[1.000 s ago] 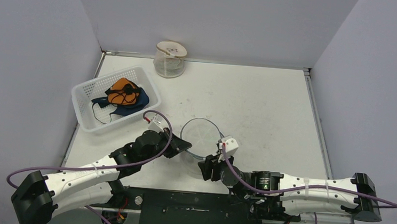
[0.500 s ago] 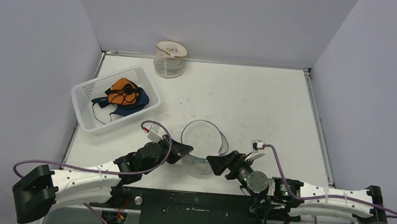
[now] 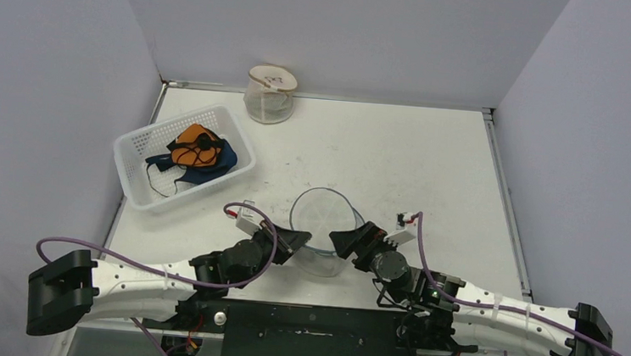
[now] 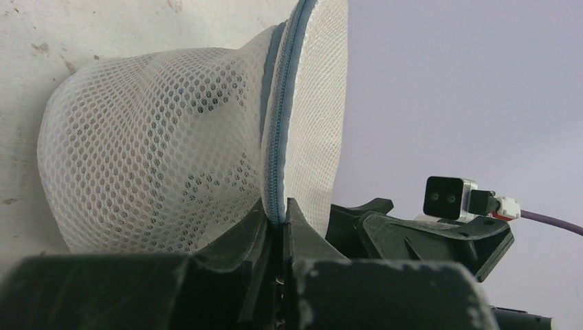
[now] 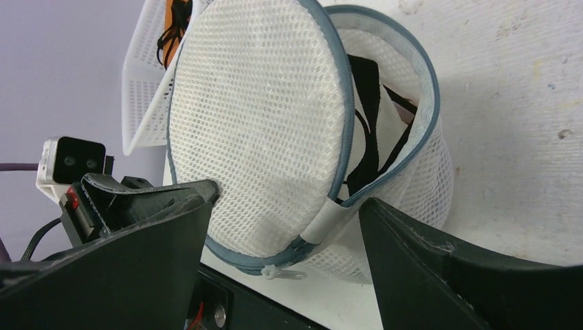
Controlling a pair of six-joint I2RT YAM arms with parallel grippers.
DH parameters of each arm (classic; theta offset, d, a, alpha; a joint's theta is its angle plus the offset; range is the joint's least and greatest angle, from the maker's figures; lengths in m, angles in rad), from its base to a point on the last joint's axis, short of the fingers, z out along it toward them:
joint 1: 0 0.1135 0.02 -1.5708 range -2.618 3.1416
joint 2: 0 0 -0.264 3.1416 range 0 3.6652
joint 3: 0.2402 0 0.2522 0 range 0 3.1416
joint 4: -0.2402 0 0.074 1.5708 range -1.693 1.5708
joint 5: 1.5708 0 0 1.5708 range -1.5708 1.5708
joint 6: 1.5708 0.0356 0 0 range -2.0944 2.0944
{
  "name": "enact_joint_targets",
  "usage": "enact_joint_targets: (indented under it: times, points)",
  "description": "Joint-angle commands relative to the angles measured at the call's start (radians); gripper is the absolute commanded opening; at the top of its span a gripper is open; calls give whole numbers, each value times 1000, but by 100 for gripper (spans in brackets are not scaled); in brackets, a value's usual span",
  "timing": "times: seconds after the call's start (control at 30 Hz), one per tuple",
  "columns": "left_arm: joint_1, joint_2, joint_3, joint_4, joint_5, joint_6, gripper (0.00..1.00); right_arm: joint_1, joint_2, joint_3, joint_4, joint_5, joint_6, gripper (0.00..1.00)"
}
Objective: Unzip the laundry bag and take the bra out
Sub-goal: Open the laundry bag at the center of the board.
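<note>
The left hand (image 4: pixel 278 227) is pinched narrow on the blue zip edge (image 4: pixel 269 137) of the laundry bag (image 4: pixel 158 151), which stands on the counter (image 3: pixel 432 170) between both hands. The right hand (image 5: pixel 285 199) gapes wide at the flap (image 5: pixel 261 130). It should reach behind the flap for the black bra (image 5: pixel 364 117) while the left hand anchors.

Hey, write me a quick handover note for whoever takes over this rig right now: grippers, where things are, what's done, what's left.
Left gripper: jaws shut on the grey-blue zip edge of the round white mesh laundry bag.
Right gripper: jaws open, one either side of the bag's lid, gripping nothing.
Bag sits at the near edge of the white table; lid lifted, zip looks mostly open.
Black straps, probably the bra, lie inside the bag.
Left to do: reach in with the right gripper and pull the bra out.
</note>
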Motion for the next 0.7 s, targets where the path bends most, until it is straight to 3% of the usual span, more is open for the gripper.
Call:
enact_joint_targets:
  times: [0.0, 0.13, 0.43, 0.53, 0.6, 0.67]
  points:
    - [-16, 37, 22, 92, -60, 26, 0, -28, 57, 10, 122, -98, 6, 78]
    - [-21, 59, 23, 109, -63, 34, 0, -42, 108, 29, 124, -134, 2, 70]
    - [-38, 88, 62, 103, -61, 90, 0, -65, 130, 3, 162, -166, 15, 41]
    - [-41, 97, 69, 101, -56, 99, 1, -70, 126, -3, 178, -169, -9, 19]
    - [-41, 84, 71, 84, -52, 107, 19, -76, 117, 13, 153, -161, -59, 7]
    - [-41, 37, 74, 21, -54, 118, 45, -83, 100, 49, 107, -154, -135, 5]
